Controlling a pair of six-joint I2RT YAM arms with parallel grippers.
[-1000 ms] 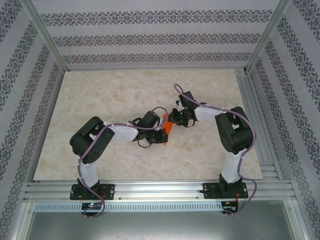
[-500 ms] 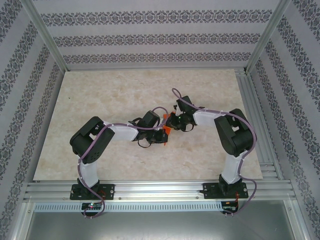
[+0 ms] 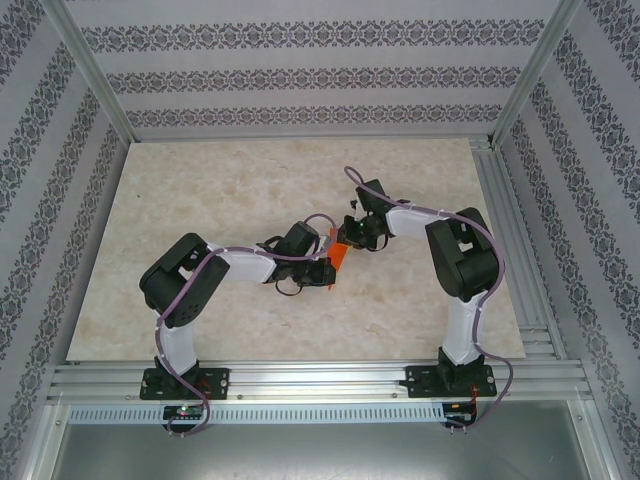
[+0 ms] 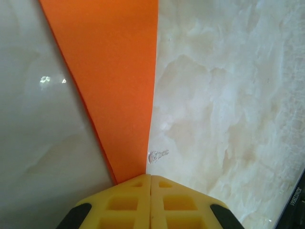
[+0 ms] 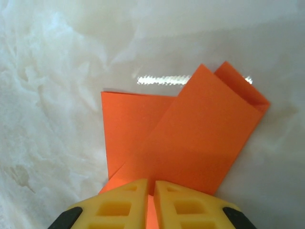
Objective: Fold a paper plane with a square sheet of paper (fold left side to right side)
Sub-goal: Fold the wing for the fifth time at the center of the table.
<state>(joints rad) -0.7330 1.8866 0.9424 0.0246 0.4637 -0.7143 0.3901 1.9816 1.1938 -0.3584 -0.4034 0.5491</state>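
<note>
We saw the marble-look table [image 3: 200,190] spread under both arms, the left arm [image 3: 180,285] and right arm [image 3: 462,255] bent inward w/ wrists meeting near centre. The square sheet of paper [image 5: 200,138], folded into overlapping orange flaps, sat btwn the two grippers, fanning out ahead of each set of fingers. The left gripper [image 4: 150,177] was shut, pressing down on a narrow tapering end of the sheet. The right gripper [image 5: 151,183] was slightly open on top of the flaps, orange showing thru its thin gap.
</note>
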